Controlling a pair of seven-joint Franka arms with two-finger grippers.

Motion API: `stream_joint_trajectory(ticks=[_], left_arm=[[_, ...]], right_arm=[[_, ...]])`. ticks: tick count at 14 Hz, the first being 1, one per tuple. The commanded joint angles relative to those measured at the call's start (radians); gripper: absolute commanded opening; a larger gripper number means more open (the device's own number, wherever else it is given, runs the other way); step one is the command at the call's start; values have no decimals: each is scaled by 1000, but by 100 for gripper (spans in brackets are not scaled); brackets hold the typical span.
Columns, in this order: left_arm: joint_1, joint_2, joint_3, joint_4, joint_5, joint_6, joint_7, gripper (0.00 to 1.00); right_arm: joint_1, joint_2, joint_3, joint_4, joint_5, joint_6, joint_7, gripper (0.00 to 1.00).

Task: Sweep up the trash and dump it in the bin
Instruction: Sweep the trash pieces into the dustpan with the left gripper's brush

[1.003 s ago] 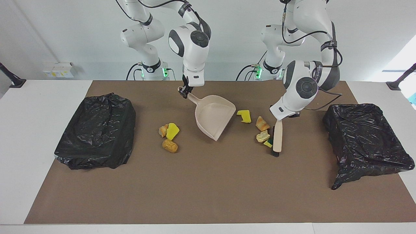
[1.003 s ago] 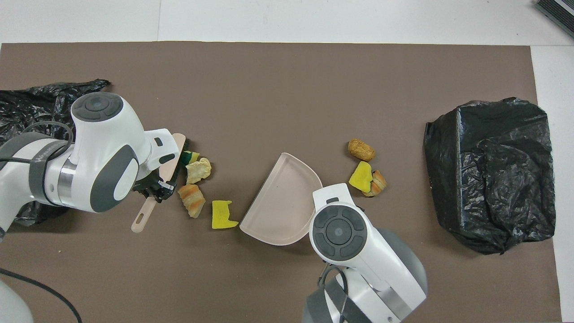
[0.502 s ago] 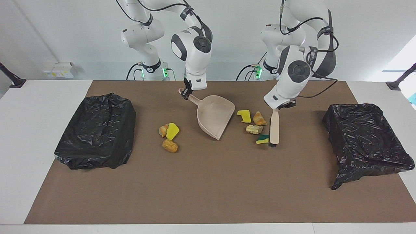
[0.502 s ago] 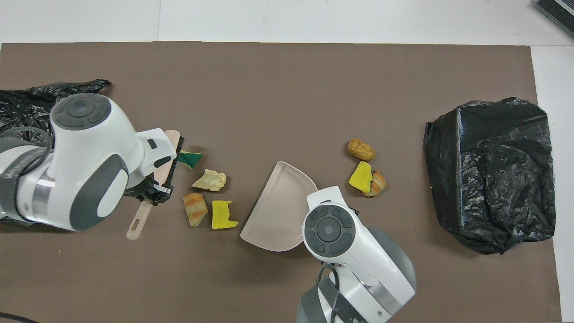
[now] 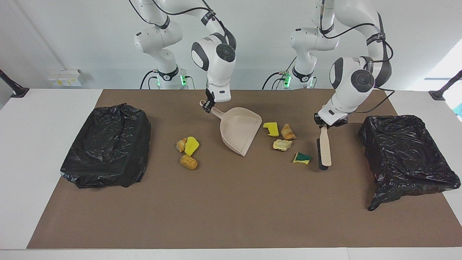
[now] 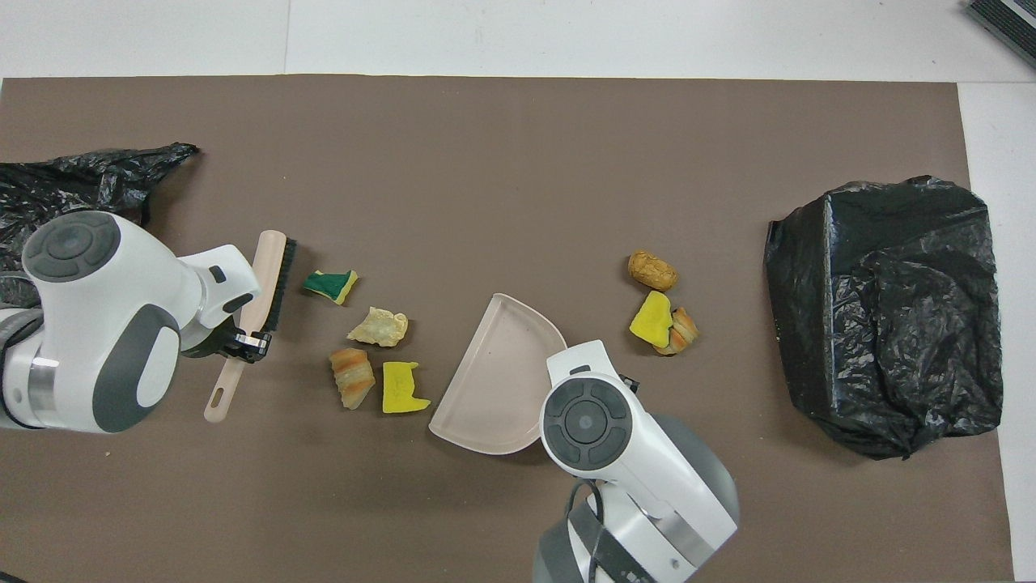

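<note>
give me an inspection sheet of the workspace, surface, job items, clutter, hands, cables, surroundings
Surface: brown mat on a white table.
Job's things: seven trash bits; four between dustpan and brush, three beside the dustpan toward the right arm's end. Black-bagged bins at each end.
Clutter: nothing seen.
Hands: left hand shut on the brush handle, bristles clear of the trash; right hand shut on the dustpan handle.
Cables: black cables along both arms, off the mat.
Surroundings: white wall; white box at the table's edge.
</note>
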State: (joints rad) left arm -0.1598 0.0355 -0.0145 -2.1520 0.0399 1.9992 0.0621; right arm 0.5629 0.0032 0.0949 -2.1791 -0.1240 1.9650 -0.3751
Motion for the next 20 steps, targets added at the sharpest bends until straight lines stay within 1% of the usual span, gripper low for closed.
stream_joint_trajectory(ticks=[1,2,3,5,8,13,16,17,20], left_arm=[[-72,3,-1,-40,-11,41,-24,0],[-84,-11,-7,-74,-12,41,-69,0],[-137,-29,-7,-91,-14,41,-132,0],[-164,-55,-9,-133,-14,42,-192,0],[-228,-68,-9,-149,-80,41,-257,0],[-418,-78,-9,-135,-257,50,-369,0],[-545,-77,-10,-96,-316,50,-430,0],[-570,-71,-10,-63,-318,29,-471,0],[-548,-81,4,-37,-318,3,-499,0]], right_arm=[[29,11,-1,-30,-28,55,18,0],[31,11,-1,-28,-29,51,36,0],[31,11,-1,-28,-29,48,39,0],[31,11,-1,-27,-29,43,39,0],[31,11,-1,-25,-29,41,39,0],[31,11,-1,-25,-29,38,42,0],[31,11,-1,-25,-29,38,42,0],[32,11,-1,-25,-29,37,42,0],[32,11,-1,-24,-29,37,42,0]])
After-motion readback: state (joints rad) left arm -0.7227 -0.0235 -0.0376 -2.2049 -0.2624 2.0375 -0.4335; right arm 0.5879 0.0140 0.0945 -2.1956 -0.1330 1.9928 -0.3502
